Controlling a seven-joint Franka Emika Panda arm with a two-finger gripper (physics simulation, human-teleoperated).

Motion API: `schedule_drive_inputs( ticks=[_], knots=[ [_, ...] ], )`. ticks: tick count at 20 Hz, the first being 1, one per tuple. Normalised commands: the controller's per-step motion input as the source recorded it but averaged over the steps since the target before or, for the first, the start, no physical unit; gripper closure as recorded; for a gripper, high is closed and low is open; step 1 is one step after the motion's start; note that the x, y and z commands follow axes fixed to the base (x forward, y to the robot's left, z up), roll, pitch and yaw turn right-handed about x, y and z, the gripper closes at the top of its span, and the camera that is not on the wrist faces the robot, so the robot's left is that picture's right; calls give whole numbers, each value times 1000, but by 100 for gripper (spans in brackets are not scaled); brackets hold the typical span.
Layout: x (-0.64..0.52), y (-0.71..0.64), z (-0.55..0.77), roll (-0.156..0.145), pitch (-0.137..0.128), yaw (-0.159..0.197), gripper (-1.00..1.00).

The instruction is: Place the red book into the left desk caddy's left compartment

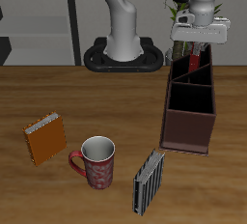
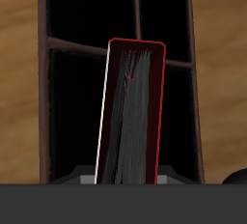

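My gripper (image 1: 197, 44) is shut on the red book (image 1: 196, 62) and holds it upright, hanging down over the back end of the left desk caddy (image 1: 185, 131). The caddy is a dark brown open box with inner dividers, standing lengthwise toward the table's front. In the wrist view the red book (image 2: 130, 112) shows as a dark slab with red edges, pointing down at the caddy's dividers (image 2: 77, 46) and dark compartments. Its lower end looks at about rim height. I cannot tell which compartment lies under it.
An orange book (image 1: 44, 138) stands upright on the table far from the caddy. A dark red mug (image 1: 95, 160) stands near the front edge. A grey-and-black striped book (image 1: 148, 182) stands beside the mug, in front of the caddy. The robot base (image 1: 123, 54) is behind.
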Motion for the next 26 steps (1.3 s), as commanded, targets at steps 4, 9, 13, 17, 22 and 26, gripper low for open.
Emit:
schedule_drive_inputs(
  ticks=[4, 9, 13, 17, 22, 26],
  knots=[
    [25, 37, -261, 11, 39, 3, 100],
    [57, 6, -294, -3, 45, 12, 100],
    [112, -28, -278, -2, 56, 13, 100],
    [128, -16, -496, -18, 120, 31, 100],
    [-114, 14, -13, 28, -3, 12, -100],
    [-70, -42, 140, 2, -3, -23, -100]
  ],
)
